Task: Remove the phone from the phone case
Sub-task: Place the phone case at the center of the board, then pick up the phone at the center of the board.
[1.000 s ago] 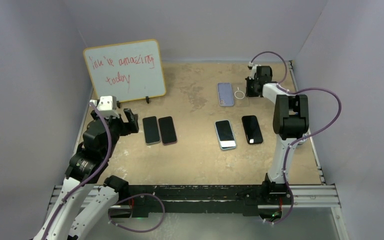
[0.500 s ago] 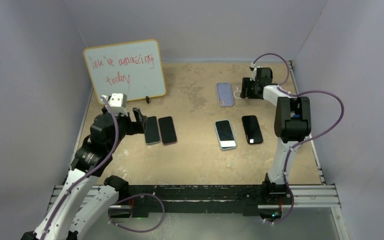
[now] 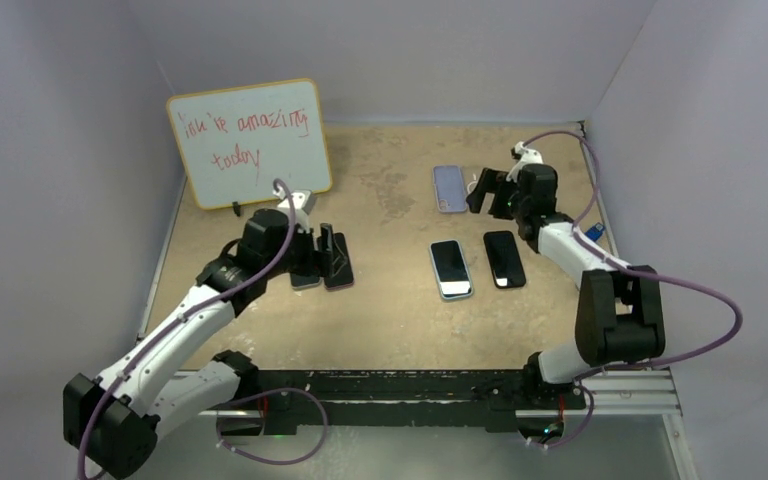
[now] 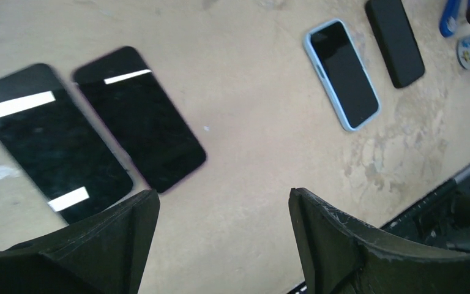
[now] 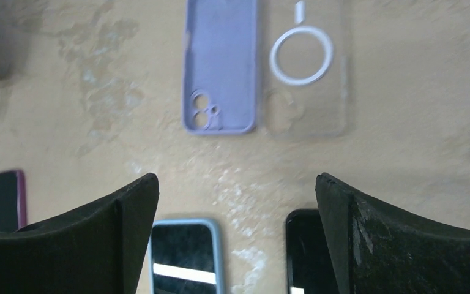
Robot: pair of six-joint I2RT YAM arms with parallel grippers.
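Both end effectors stand wide open and hold nothing. The left end effector (image 4: 220,205) hovers over a purple-rimmed phone (image 4: 138,125) and a dark phone (image 4: 49,141) at the left of the counter (image 3: 390,320). The right end effector (image 5: 235,184) hangs above an empty lilac case (image 5: 220,64) and a clear case (image 5: 306,67) at the far right. Those bare cases suggest part of the job is done. The phone in the pale blue case (image 3: 451,269), near centre, looks uncleared, with a black phone (image 3: 504,258) just beside it. Nothing blocks either reach; a whiteboard (image 3: 250,140) stands far left.
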